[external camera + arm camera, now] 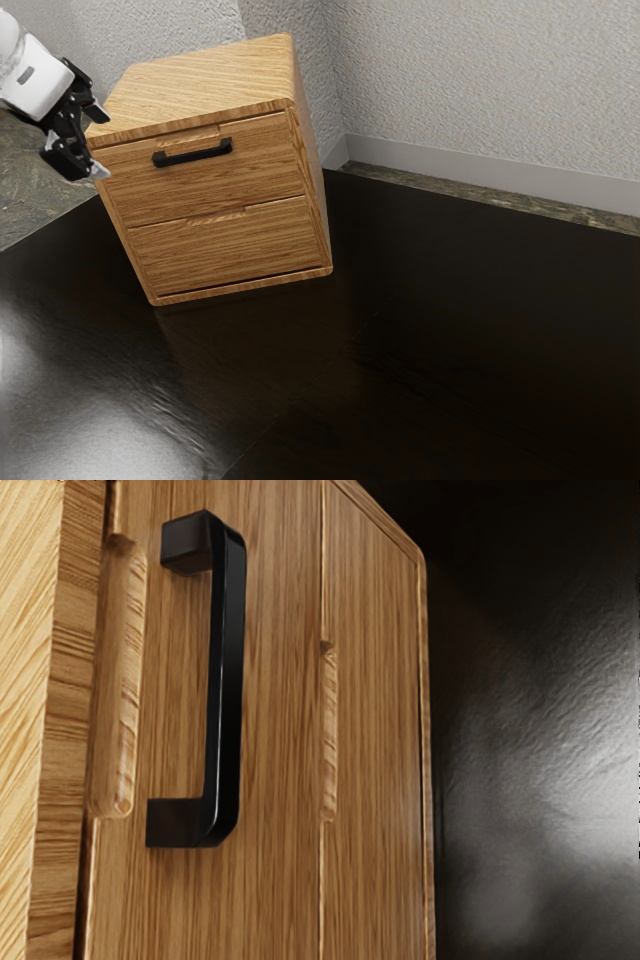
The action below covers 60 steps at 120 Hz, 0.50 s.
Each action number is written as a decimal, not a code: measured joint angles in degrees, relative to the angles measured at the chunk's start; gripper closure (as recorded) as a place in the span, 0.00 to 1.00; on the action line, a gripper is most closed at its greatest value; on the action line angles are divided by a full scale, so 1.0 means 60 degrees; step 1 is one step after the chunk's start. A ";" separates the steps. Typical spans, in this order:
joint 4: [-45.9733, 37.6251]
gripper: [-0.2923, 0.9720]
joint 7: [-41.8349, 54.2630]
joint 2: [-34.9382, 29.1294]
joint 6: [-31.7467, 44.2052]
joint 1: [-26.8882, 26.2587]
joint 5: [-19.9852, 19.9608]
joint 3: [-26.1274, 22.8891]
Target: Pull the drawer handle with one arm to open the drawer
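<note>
The exterior view looks down from high and a little way off at the wooden cabinet (pixel 215 85), facing the room's corner. The wrist view sits close before the cabinet's front, turned sideways so the black handle (pixel 222 680) runs upright. Both share that handle, the upper drawer front (pixel 250 175) and the dark floor (pixel 450 350).

Cabinet (pixel 215 170) stood on dark tabletop (pixel 450 350), rear close to corner of walls (pixel 480 80); little passage behind. Drawer handle (pixel 225 680) stood proud of upper drawer front (pixel 205 190), with open gap behind bar between its two posts. Nothing lay before drawer fronts. Tabletop toward exterior view's right and foreground was open. Gripper (pixel 85 145) sat at cabinet's front corner on exterior view's left, near handle end. Contact with wood possible, not confirmed from this angle.
</note>
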 joint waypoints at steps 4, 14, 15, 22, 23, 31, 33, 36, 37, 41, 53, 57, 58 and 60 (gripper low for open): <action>-0.0008 0.23 0.0025 0.0069 0.0019 -0.0005 -0.0028 -0.0003; -0.0115 0.23 0.0082 0.0148 0.0087 -0.0010 -0.0073 -0.0006; -0.0126 0.23 0.0087 0.0150 0.0094 -0.0011 -0.0076 -0.0005; -0.0224 0.23 0.0124 0.0157 0.0138 -0.0008 -0.0092 -0.0006; -0.0232 0.23 0.0130 0.0158 0.0143 -0.0008 -0.0093 -0.0006; -0.0268 0.23 0.0167 0.0147 0.0179 -0.0010 -0.0103 -0.0007; -0.0271 0.23 0.0176 0.0137 0.0186 -0.0009 -0.0105 -0.0007; -0.0275 0.23 0.0189 0.0129 0.0196 -0.0007 -0.0107 -0.0007; -0.0276 0.23 0.0193 0.0128 0.0199 -0.0008 -0.0107 -0.0007; -0.0277 0.23 0.0209 0.0131 0.0214 -0.0011 -0.0109 -0.0007; -0.0271 0.23 0.0319 0.0145 0.0287 -0.0015 -0.0095 -0.0017; -0.0258 0.23 0.0370 0.0155 0.0308 -0.0019 -0.0091 -0.0024; -0.0253 0.23 0.0383 0.0161 0.0313 -0.0019 -0.0091 -0.0024; -0.0243 0.23 0.0407 0.0183 0.0325 -0.0019 -0.0092 -0.0025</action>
